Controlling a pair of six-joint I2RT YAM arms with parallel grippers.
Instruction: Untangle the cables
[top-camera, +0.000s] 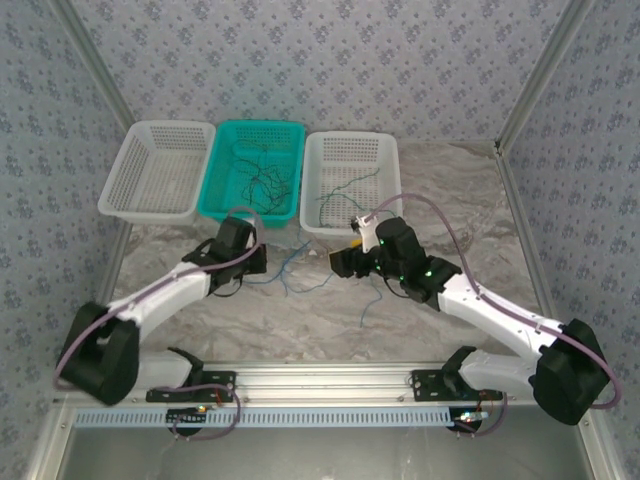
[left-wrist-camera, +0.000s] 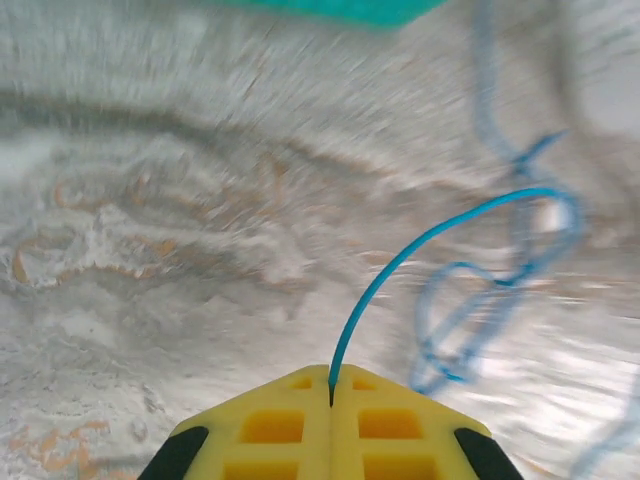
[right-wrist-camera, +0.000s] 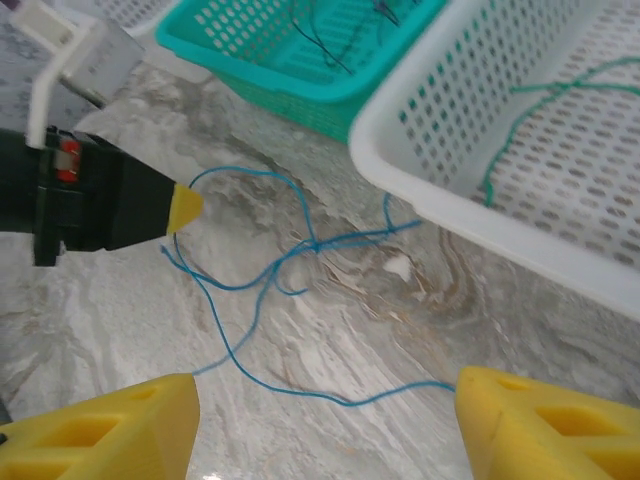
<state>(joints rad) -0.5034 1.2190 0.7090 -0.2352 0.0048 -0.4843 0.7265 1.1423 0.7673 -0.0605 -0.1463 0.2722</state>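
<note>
Blue cable (right-wrist-camera: 312, 245) lies knotted in loops on the marbled grey desk (right-wrist-camera: 400, 330), just near of the baskets. Left end effector (left-wrist-camera: 330, 385) is clenched on one end of it; right end effector (right-wrist-camera: 325, 388) hangs released over it. Dark cables (top-camera: 262, 178) sit in the teal basket (top-camera: 212, 182), a green cable (top-camera: 350, 187) in the right white basket (top-camera: 311, 185). Floral-patterned walls (top-camera: 300, 60) enclose the desk.

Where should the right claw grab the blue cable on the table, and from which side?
Take the blue cable on the loose strand lying flat between the right claw's open fingers, coming straight down astride it. The knot is bunched, and the left claw pinches another stretch.
</note>
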